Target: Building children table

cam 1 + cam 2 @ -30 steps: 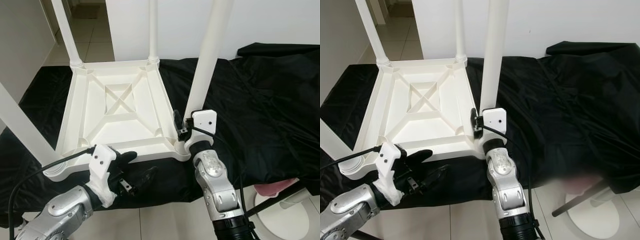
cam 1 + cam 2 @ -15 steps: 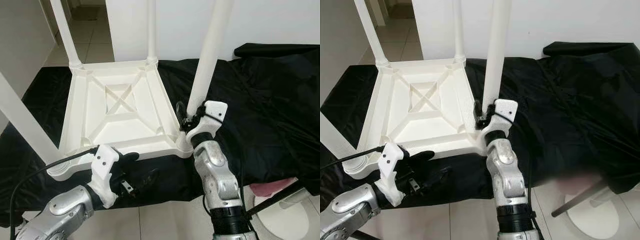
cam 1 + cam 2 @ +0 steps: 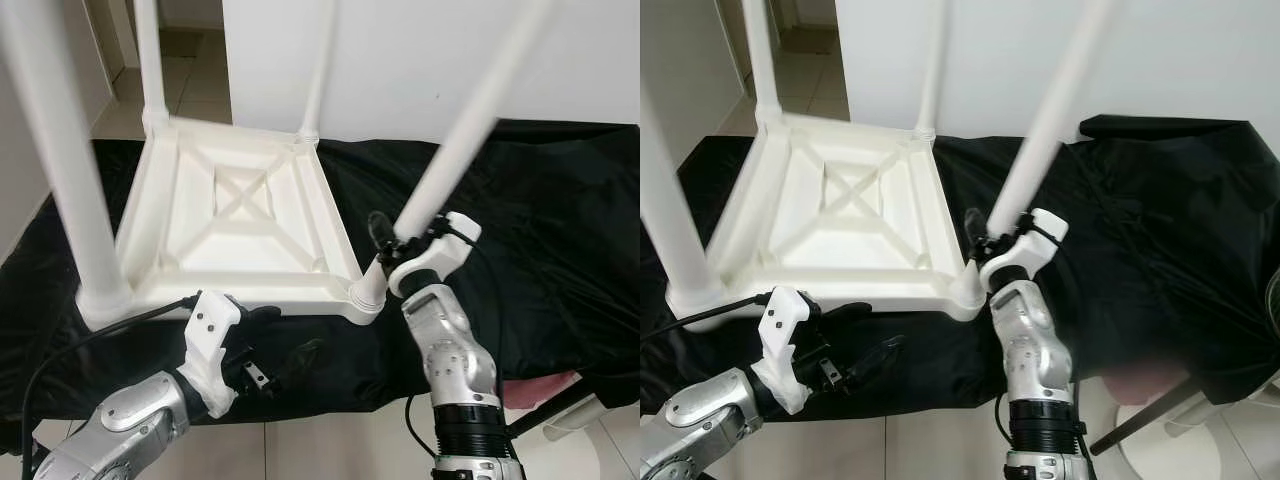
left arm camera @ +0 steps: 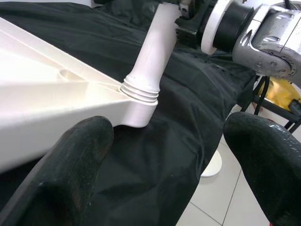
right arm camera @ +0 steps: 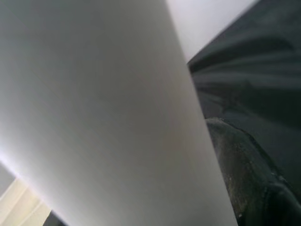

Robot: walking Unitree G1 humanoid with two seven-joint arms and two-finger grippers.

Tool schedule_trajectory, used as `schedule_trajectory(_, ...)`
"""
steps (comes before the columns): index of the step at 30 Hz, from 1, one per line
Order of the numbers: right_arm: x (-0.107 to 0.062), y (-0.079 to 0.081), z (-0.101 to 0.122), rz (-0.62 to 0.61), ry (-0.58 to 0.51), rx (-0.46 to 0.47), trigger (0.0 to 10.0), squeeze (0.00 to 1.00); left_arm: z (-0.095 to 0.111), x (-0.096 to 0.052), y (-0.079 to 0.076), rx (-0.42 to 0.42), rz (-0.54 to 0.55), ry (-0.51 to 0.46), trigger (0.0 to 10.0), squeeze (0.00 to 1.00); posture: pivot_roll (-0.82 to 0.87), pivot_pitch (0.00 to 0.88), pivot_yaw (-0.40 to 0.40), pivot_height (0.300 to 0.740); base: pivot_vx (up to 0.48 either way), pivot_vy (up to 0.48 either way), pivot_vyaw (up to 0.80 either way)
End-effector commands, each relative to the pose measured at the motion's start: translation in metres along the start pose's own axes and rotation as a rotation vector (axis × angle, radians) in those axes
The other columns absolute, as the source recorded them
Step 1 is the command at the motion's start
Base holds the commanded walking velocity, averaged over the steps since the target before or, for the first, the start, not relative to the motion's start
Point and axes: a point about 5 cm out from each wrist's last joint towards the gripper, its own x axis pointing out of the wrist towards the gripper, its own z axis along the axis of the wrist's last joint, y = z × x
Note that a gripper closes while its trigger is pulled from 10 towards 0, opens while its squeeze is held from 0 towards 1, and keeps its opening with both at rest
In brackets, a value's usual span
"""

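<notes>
The right end effector [image 3: 392,243] was closed on the near right leg [image 3: 455,155], which had tilted away from upright within the last second, its threaded base still in the corner socket [image 3: 364,297]. Judged: seating complete. The left end effector [image 3: 268,362] hovered open below the upturned table [image 3: 240,215], smooth white ribbed plastic lying on black cloth [image 3: 545,215].

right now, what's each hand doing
Left hand: open, empty, by the upturned white plastic table.
Right hand: shut on the tilted white plastic table leg.
</notes>
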Motion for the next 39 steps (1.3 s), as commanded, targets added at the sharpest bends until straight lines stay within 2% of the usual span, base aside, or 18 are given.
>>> schedule_trajectory(1, -0.002, 0.010, -0.047, 0.039, 0.121, 0.465, 10.0, 0.00, 0.002, 0.002, -0.008, 0.005, -0.116, -0.009, 10.0, 0.00, 0.05, 0.022, 0.002, 0.740, 0.000, 0.000, 0.00)
schedule_trajectory(5, -0.008, -0.004, -0.058, 0.036, 0.152, 0.639, 10.0, 0.00, 0.003, 0.003, -0.010, 0.002, -0.130, -0.010, 10.0, 0.00, 0.05, 0.022, 0.005, 0.740, 0.000, 0.000, 0.00)
schedule_trajectory(8, -0.010, -0.011, -0.063, 0.029, 0.163, 0.694, 10.0, 0.00, 0.003, 0.003, -0.010, -0.002, -0.140, -0.010, 10.0, 0.00, 0.05, 0.022, 0.009, 0.740, 0.000, 0.000, 0.00)
schedule_trajectory(9, -0.015, -0.024, -0.072, 0.011, 0.174, 0.774, 10.0, 0.00, 0.003, 0.003, -0.010, 0.006, -0.143, -0.004, 10.0, 0.00, 0.05, 0.022, 0.009, 0.740, 0.000, 0.000, 0.00)
schedule_trajectory(11, -0.016, -0.027, -0.074, 0.007, 0.176, 0.795, 10.0, 0.00, 0.003, 0.003, -0.010, 0.009, -0.143, -0.002, 10.0, 0.00, 0.05, 0.022, 0.009, 0.740, 0.000, 0.000, 0.00)
schedule_trajectory(15, -0.019, -0.031, -0.081, 0.014, 0.210, 0.752, 10.0, 0.00, 0.001, 0.006, 0.003, 0.051, -0.067, 0.003, 10.0, 0.00, 0.06, 0.025, 0.019, 0.740, 0.000, 0.000, 0.00)
schedule_trajectory(18, -0.021, -0.032, -0.081, 0.027, 0.217, 0.766, 10.0, 0.00, 0.000, 0.007, 0.012, 0.070, -0.017, 0.009, 10.0, 0.00, 0.05, 0.026, 0.021, 0.740, 0.000, 0.000, 0.00)
schedule_trajectory(19, -0.023, -0.037, -0.081, 0.032, 0.221, 0.768, 10.0, 0.00, -0.003, 0.012, 0.032, 0.142, 0.125, 0.054, 10.0, 0.00, 0.05, 0.030, 0.025, 0.740, 0.000, 0.000, 0.00)
schedule_trajectory(20, -0.025, -0.042, -0.082, 0.024, 0.222, 0.773, 10.0, 0.00, -0.003, 0.015, 0.049, 0.177, 0.256, 0.065, 10.0, 0.00, 0.05, 0.031, 0.029, 0.740, 0.000, 0.000, 0.00)
schedule_trajectory(21, -0.025, -0.042, -0.082, 0.024, 0.222, 0.773, 10.0, 0.00, -0.003, 0.015, 0.049, 0.177, 0.256, 0.065, 10.0, 0.00, 0.05, 0.031, 0.029, 0.740, 0.000, 0.000, 0.00)
schedule_trajectory(22, -0.026, -0.046, -0.082, 0.015, 0.224, 0.773, 10.0, 0.00, -0.002, 0.017, 0.059, 0.197, 0.340, 0.069, 10.0, 0.00, 0.05, 0.031, 0.029, 0.740, 0.000, 0.000, 0.00)
schedule_trajectory(23, -0.026, -0.046, -0.082, 0.015, 0.224, 0.773, 10.0, 0.00, -0.002, 0.017, 0.059, 0.197, 0.340, 0.069, 10.0, 0.00, 0.05, 0.031, 0.029, 0.740, 0.000, 0.000, 0.00)
schedule_trajectory(24, -0.028, -0.049, -0.083, 0.010, 0.224, 0.772, 10.0, 0.00, 0.001, 0.019, 0.069, 0.214, 0.436, 0.067, 10.0, 0.00, 0.04, 0.033, 0.034, 0.740, 0.000, 0.000, 0.00)
schedule_trajectory(29, -0.032, -0.055, -0.084, 0.013, 0.226, 0.764, 10.0, 0.00, 0.007, 0.020, 0.075, 0.239, 0.500, 0.041, 10.0, 0.00, 0.04, 0.038, 0.037, 0.740, 0.000, 0.000, 0.00)
schedule_trajectory(32, -0.041, -0.066, -0.081, 0.026, 0.193, 0.795, 10.0, 0.00, 0.010, 0.014, 0.081, 0.269, 0.514, 0.035, 10.0, 0.00, 0.04, 0.049, 0.042, 0.740, 0.000, 0.000, 0.00)
schedule_trajectory(37, -0.046, -0.071, -0.080, 0.028, 0.186, 0.806, 10.0, 0.00, 0.011, 0.012, 0.084, 0.273, 0.540, 0.044, 10.0, 0.00, 0.04, 0.049, 0.042, 0.740, 0.000, 0.000, 0.00)
schedule_trajectory(38, -0.050, -0.073, -0.079, 0.038, 0.186, 0.816, 10.0, 0.00, 0.016, 0.012, 0.088, 0.269, 0.591, 0.026, 10.0, 0.00, 0.04, 0.059, 0.045, 0.740, 0.000, 0.000, 0.00)
schedule_trajectory(39, -0.050, -0.073, -0.079, 0.038, 0.186, 0.816, 10.0, 0.00, 0.016, 0.012, 0.088, 0.269, 0.591, 0.026, 10.0, 0.00, 0.04, 0.059, 0.045, 0.740, 0.000, 0.000, 0.00)
